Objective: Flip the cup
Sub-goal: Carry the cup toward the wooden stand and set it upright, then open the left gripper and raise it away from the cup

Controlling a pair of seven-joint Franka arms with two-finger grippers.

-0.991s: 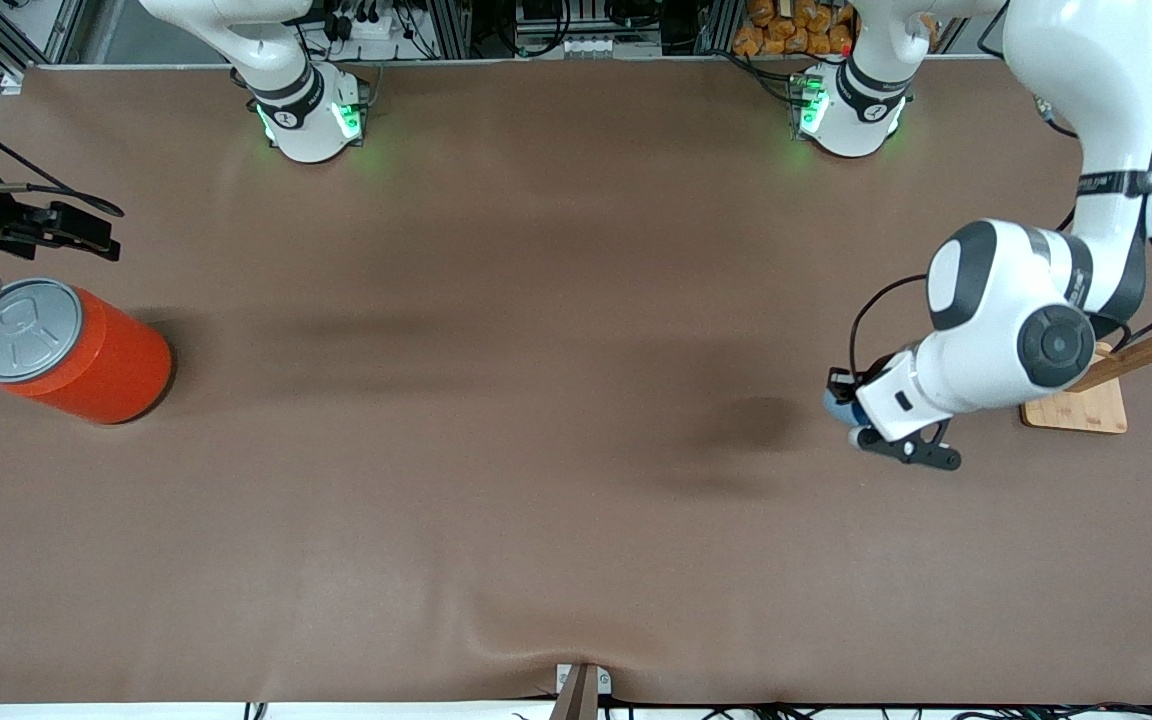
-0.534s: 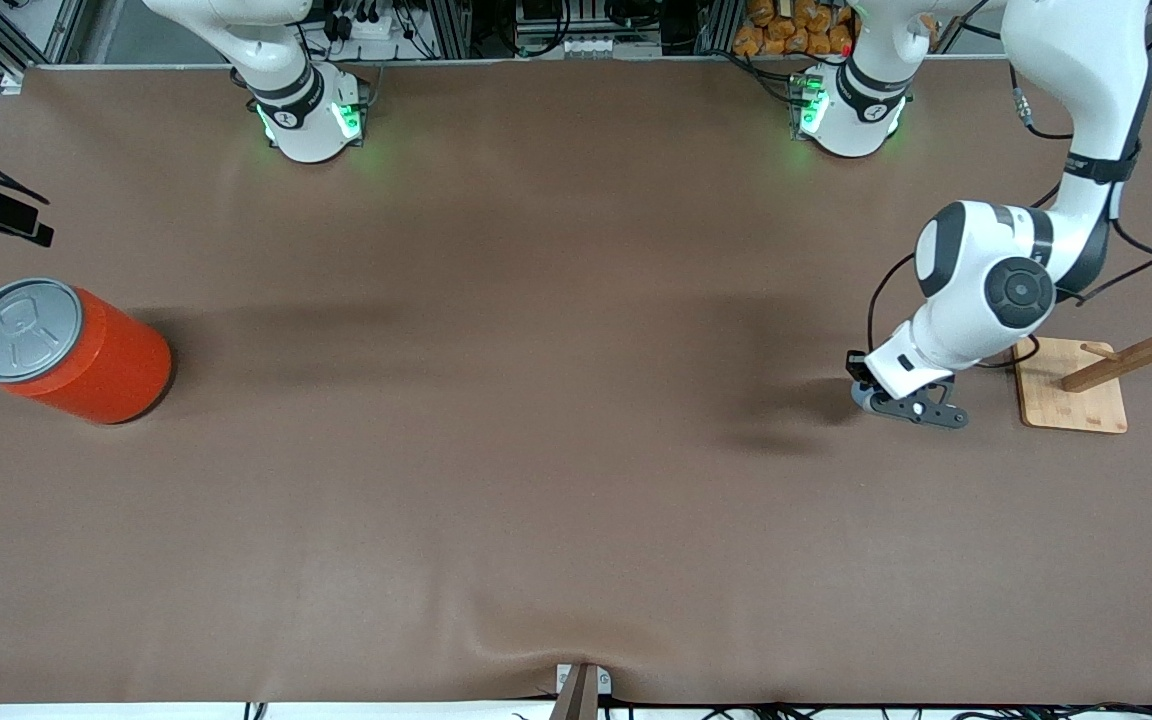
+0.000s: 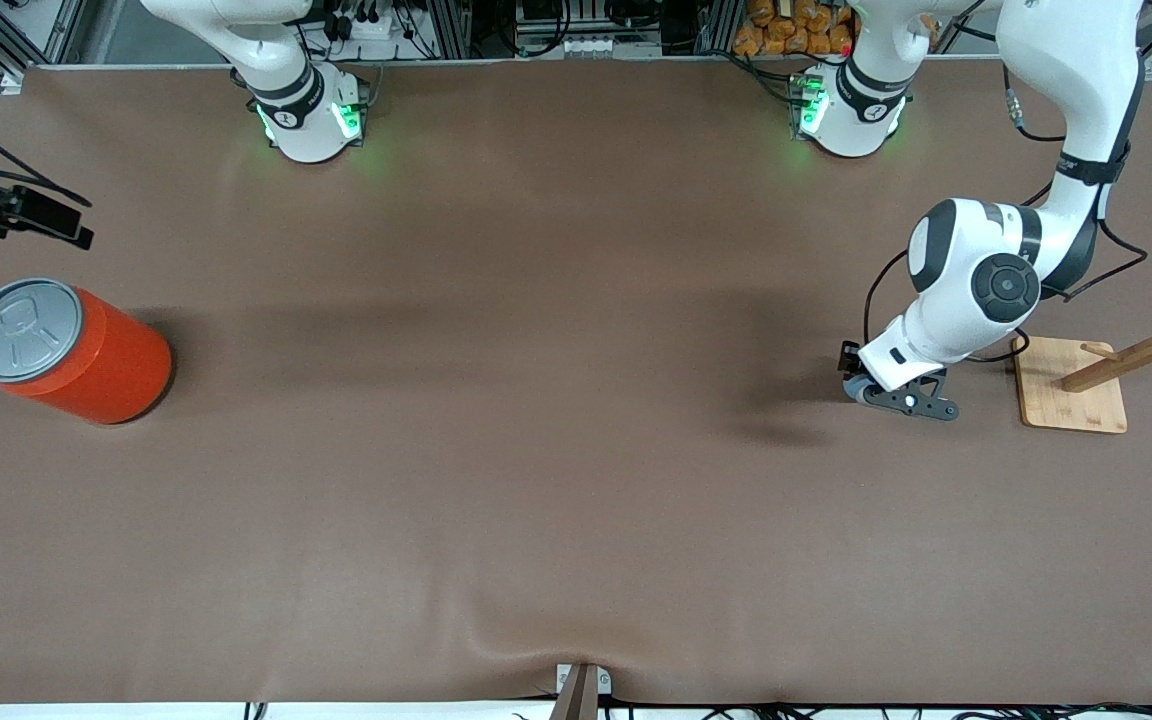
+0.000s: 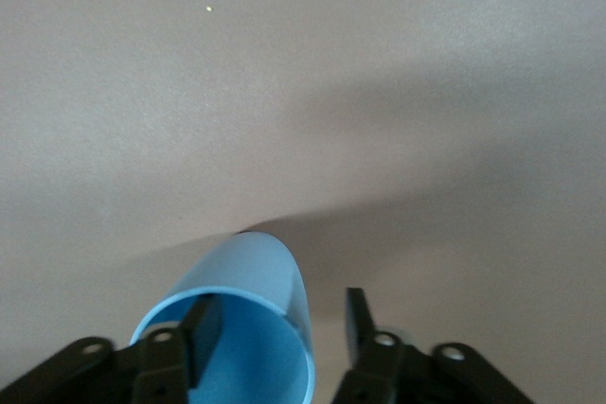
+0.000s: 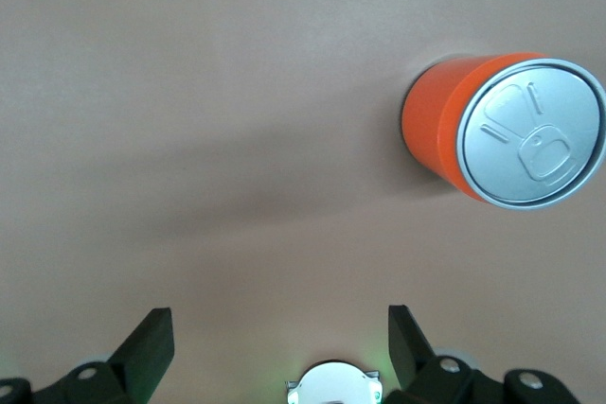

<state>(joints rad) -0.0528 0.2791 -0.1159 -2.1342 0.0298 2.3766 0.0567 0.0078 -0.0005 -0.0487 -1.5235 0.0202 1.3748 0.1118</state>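
Cup (image 4: 248, 302): a small light-blue tapered cup, blue inside, was seen in the left wrist view. One wall of it was being let go at the rim, one finger (image 4: 202, 328) being set inside the mouth and the other outside. Its narrow end was pointed at the brown table (image 3: 536, 450), and whether the surface was touched could not be told. In the front view it was hidden almost wholly by the left arm.

Left gripper (image 3: 898, 398): it was found low over the table at the left arm's end, just beside a wooden rack (image 3: 1126, 365) on a square base. It was letting go of the cup's wall.

Right gripper (image 5: 276, 342): it was held in the air above the right arm's end of the table, with its fingers spread wide and nothing between them. The arm was waiting.

Orange can (image 3: 66, 350): a large can with a grey pull-tab lid was stood upright at the right arm's end of the table, well apart from the cup.
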